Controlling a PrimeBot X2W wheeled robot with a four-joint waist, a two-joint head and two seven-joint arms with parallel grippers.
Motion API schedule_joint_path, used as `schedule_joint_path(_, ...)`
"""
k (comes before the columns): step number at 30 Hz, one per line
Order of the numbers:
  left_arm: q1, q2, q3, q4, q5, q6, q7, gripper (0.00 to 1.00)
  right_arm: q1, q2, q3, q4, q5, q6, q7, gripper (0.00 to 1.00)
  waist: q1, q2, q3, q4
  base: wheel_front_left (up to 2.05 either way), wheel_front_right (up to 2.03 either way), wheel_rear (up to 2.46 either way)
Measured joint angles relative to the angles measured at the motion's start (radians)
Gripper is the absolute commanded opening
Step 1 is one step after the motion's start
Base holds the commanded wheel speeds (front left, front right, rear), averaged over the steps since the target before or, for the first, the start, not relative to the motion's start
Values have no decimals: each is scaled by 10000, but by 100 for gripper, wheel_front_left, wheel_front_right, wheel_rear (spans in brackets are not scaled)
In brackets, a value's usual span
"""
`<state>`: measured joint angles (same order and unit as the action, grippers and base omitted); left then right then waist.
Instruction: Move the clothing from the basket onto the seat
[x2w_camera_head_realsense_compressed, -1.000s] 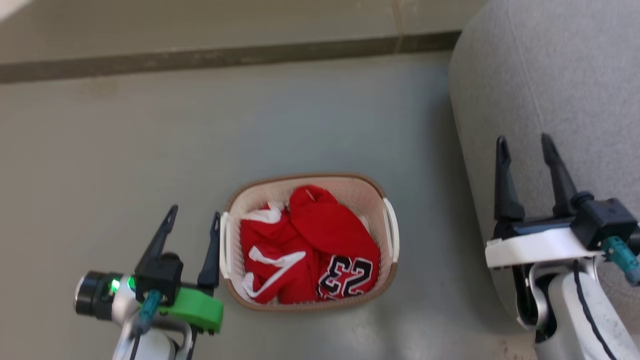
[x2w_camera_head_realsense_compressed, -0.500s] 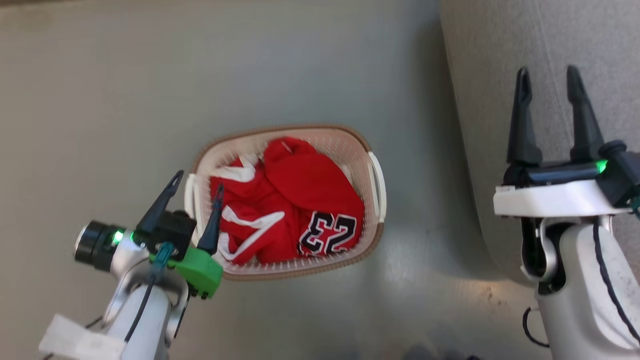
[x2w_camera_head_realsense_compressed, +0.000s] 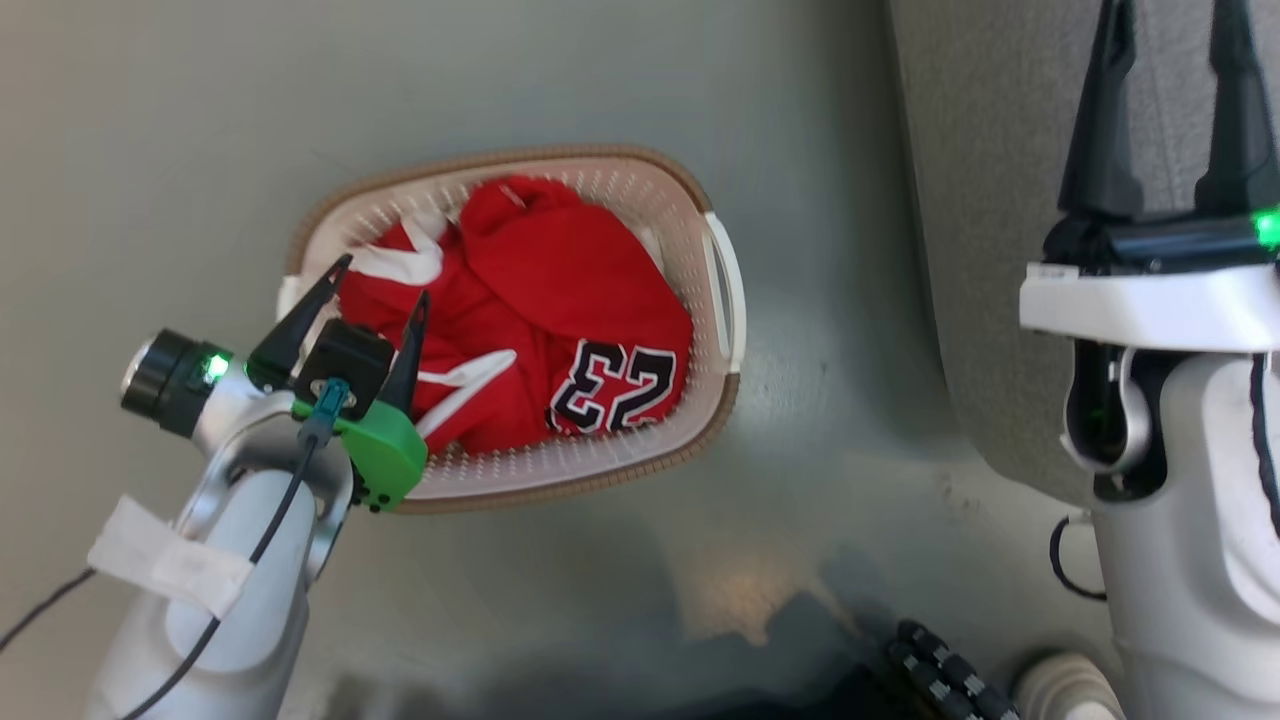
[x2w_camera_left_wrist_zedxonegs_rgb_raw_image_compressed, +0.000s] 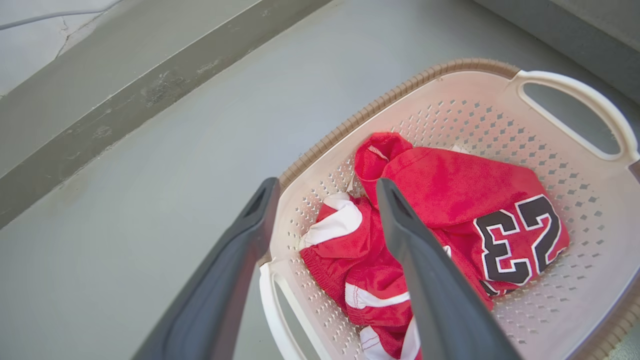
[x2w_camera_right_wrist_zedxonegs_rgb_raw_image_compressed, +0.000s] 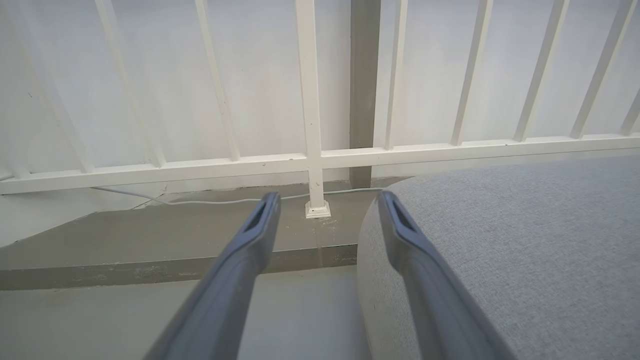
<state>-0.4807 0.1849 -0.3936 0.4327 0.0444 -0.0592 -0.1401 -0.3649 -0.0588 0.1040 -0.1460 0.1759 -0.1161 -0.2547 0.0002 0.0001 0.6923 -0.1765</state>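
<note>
Hovering over the basket (x2w_camera_head_realsense_compressed: 600, 470) rim, left tool (x2w_camera_head_realsense_compressed: 385, 278) is gaping empty, right tool (x2w_camera_right_wrist_zedxonegs_rgb_raw_image_compressed: 328, 196) likewise; clothing (x2w_camera_head_realsense_compressed: 520, 290) is looking soft, light, floppy, so pinching a bunched fold suits.

We see a cream-white perforated basket (x2w_camera_head_realsense_compressed: 560, 465) of smooth, faintly glossy plastic, with a braided brown rim. The red clothing (x2w_camera_head_realsense_compressed: 570, 270) inside is matt cloth with white trim. At three o'clock, the big grey cushion seat (x2w_camera_head_realsense_compressed: 980, 200) is coarse woven fabric. The grey floor (x2w_camera_head_realsense_compressed: 600, 90) looks smooth, with a dull sheen.
</note>
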Motion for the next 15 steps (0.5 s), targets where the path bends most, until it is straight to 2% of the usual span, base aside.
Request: schedule_joint_path(15, -745, 144, -792, 1475, 573, -364, 88, 100, -1029, 46, 10, 109, 105, -4, 0, 100, 0, 0, 1523, -526, 0, 0, 0)
